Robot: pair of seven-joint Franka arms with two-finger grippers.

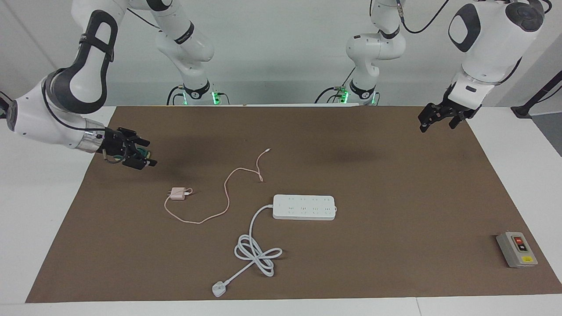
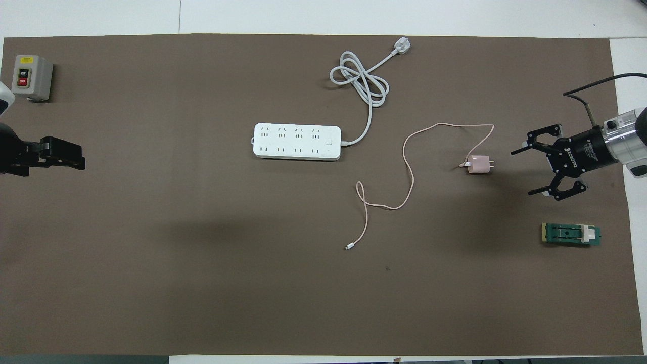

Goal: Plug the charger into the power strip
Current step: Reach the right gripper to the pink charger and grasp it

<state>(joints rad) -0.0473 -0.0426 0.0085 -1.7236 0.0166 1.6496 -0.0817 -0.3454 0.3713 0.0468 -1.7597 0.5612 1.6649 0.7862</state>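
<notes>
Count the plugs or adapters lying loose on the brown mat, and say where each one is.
2. The charger, a pink cube, lies toward the right arm's end, beside the power strip. The white plug on the strip's cord lies farthest from the robots. None looks hidden.
</notes>
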